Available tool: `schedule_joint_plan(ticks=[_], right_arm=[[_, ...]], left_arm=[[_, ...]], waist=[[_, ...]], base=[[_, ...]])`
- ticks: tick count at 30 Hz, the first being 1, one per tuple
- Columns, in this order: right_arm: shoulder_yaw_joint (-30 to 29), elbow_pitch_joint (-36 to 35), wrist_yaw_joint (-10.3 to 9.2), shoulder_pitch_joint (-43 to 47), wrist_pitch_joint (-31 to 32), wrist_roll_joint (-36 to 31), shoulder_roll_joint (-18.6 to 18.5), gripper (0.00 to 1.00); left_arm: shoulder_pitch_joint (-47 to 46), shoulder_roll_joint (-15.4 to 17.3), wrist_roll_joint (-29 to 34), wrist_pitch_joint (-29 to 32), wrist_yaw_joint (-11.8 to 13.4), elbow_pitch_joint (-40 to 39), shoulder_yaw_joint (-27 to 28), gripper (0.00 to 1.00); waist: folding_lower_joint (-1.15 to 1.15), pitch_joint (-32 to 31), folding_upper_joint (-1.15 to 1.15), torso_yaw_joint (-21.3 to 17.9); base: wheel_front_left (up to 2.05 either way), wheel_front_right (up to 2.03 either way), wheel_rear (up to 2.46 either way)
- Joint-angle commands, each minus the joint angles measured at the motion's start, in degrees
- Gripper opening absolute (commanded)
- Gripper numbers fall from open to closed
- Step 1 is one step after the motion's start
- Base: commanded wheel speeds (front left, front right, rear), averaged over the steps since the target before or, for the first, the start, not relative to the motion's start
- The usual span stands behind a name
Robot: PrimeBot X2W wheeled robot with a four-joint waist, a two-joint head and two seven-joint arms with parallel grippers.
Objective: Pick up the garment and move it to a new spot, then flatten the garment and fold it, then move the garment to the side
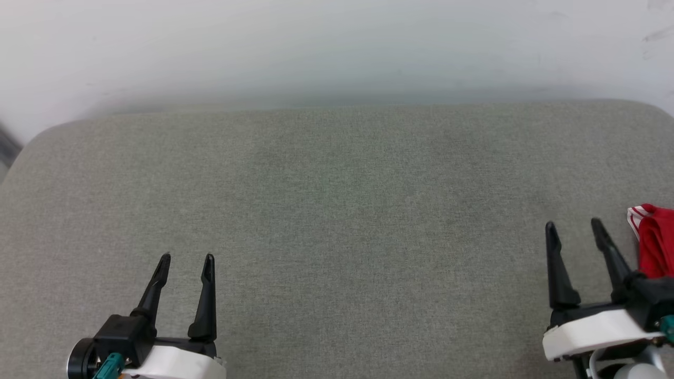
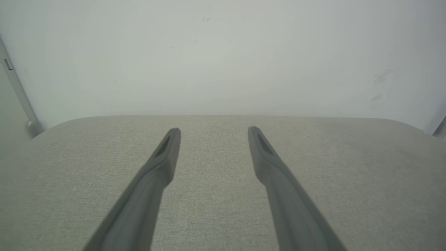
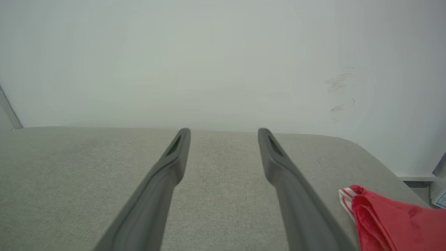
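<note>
Left gripper (image 1: 188,258): at 7 o'clock in the head view, its two dark fingers spread apart with nothing between them, tips pointing to 12 over bare fabric
Right gripper (image 1: 573,224): at 4 o'clock in the head view, fingers likewise spread wide and gripping nothing, leaning slightly toward 11
Garment (image 1: 655,242): red jersey, bunched, with a red-white striped trim at its 10 o'clock corner; it lies at 3 o'clock of the right gripper, just beside the outer finger, cut off by the picture's edge
Garment, right wrist view (image 3: 390,219): at 4 o'clock, a narrow strip of cushion showing between it and the nearer finger
Surface: grey-green woven cushion (image 1: 337,210) with rounded far corners
Backdrop: pale wall (image 1: 337,42) at 12 o'clock, faint scuff marks (image 3: 338,87) toward 2 in the right wrist view
</note>
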Motion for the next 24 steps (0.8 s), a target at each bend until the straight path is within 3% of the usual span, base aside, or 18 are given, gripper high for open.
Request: schedule_joint_plan(ticks=[1, 12, 23, 24], right_arm=[[-0.03, 1.19, -0.04, 0.46, -0.67, -0.42, 0.45, 1.00], [0.62, 6.83, -0.04, -1.35, -3.20, -1.36, 0.96, 1.00], [2.08, 7.93, -0.04, -0.72, -3.60, -0.50, 0.98, 1.00], [2.15, 7.92, -0.04, -0.76, -3.61, -0.41, 0.98, 0.00]], left_arm=[[0.58, 0.01, 0.35, -0.13, -0.14, 0.27, 0.12, 1.00], [1.57, -0.60, 0.78, -0.13, -0.18, 0.90, 1.26, 1.00], [1.54, -1.15, 0.19, -0.13, -0.19, 0.56, 1.65, 1.00], [1.53, -1.25, -0.05, -0.13, -0.19, 0.39, 1.92, 0.00]], waist=[[0.01, -0.36, 0.00, 0.06], [0.01, -1.39, 0.00, -0.04], [0.01, -1.97, 0.00, 0.16], [0.01, -1.95, 0.00, 0.19]], base=[[0.00, 0.00, 0.00], [0.00, 0.00, 0.00], [0.00, 0.00, 0.00], [0.00, 0.00, 0.00]])
